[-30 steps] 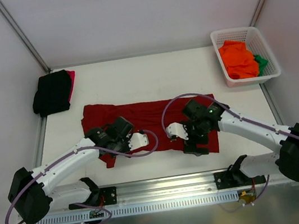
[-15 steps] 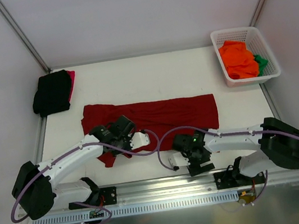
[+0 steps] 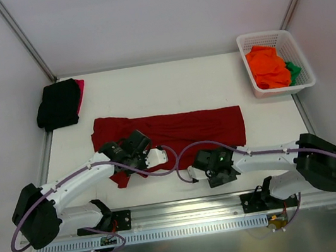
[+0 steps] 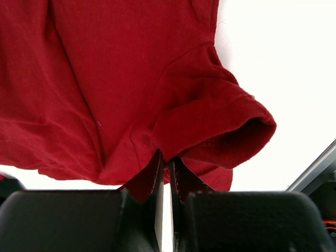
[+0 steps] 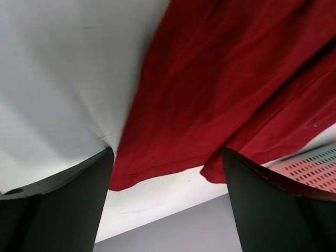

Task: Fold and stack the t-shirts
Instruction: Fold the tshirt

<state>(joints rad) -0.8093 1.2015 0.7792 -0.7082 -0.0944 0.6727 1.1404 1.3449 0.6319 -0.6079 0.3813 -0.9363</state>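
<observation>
Pinching dark red t-shirt (image 4: 105,79), left tool (image 4: 167,169); right tool (image 5: 168,178) spread, seemingly above hem.

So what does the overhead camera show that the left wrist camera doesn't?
Only overhead: the white basket with an orange t-shirt, a black t-shirt at the far left, and the whole right arm. Only the left wrist: the left tool pinched shut on a sleeve, seen close up. Both: the dark red t-shirt spread on the white table.
</observation>
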